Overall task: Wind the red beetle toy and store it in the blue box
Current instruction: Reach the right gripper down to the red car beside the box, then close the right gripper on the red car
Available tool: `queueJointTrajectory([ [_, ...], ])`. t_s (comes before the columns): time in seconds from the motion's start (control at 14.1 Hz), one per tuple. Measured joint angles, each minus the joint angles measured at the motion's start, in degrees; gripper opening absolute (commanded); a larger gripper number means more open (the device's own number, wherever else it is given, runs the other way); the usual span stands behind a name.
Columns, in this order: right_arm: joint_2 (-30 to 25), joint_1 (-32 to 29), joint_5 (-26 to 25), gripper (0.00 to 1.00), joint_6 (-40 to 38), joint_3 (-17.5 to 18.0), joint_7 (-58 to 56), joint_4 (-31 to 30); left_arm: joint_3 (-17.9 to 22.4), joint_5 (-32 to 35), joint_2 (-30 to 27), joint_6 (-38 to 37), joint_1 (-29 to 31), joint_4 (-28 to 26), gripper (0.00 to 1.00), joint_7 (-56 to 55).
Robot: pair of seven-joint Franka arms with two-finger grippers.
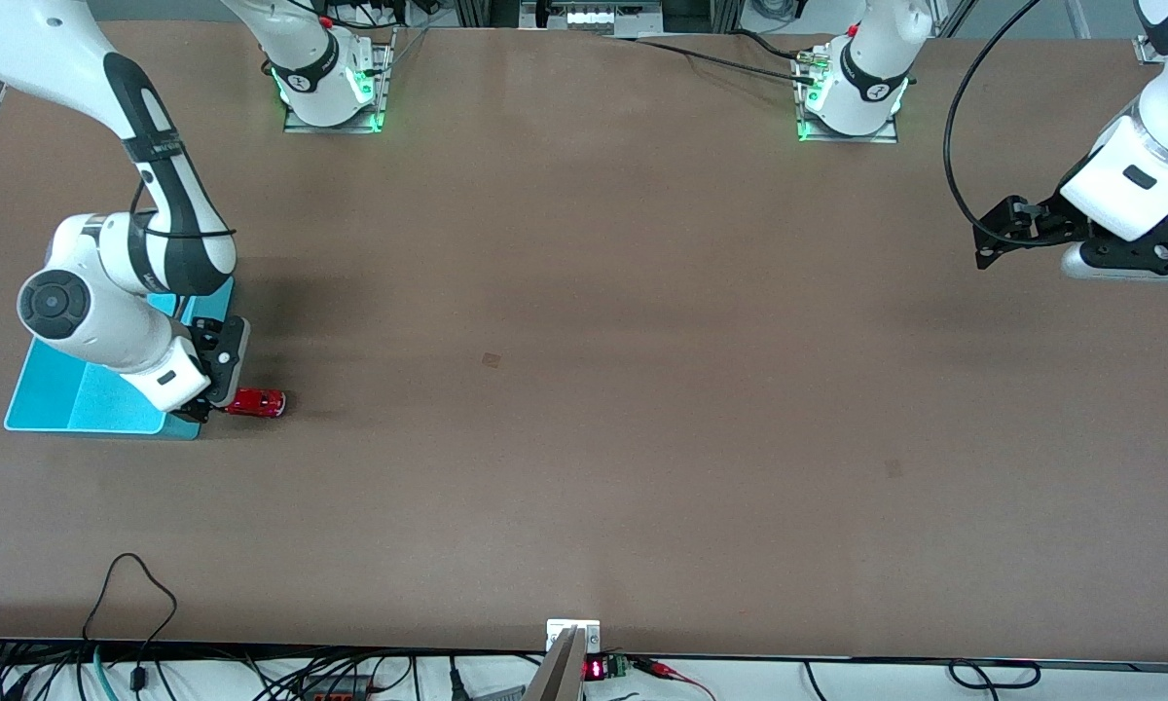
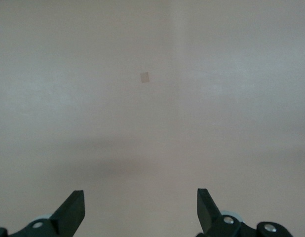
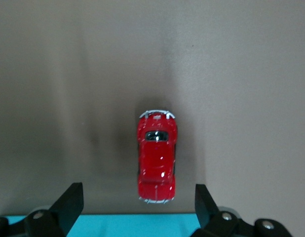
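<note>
The red toy car (image 1: pixel 257 402) is sitting on the brown surface (image 1: pixel 584 389), just beside the blue box (image 1: pixel 49 394) at the right arm's end. The right tool (image 3: pixel 136 200) is hovering wide open over the car, gripping nothing. The left tool (image 2: pixel 141 210) is waiting above bare surface, well apart from the box, fingers spread and empty.

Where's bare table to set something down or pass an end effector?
Bare brown table runs from the red beetle toy to the left end effector, which waits open above the left arm's end. It is crowded only where the right end effector, open, sits low beside the toy and over the blue box.
</note>
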Motion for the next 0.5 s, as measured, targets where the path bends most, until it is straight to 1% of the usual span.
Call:
queueJointTrajectory([
  [0.5, 5.16, -0.01, -0.25, 1.0, 5.57, 0.07, 0.0, 0.0, -0.09, 0.0, 0.0, 0.05, 0.0, 0.02, 1.0, 0.0],
])
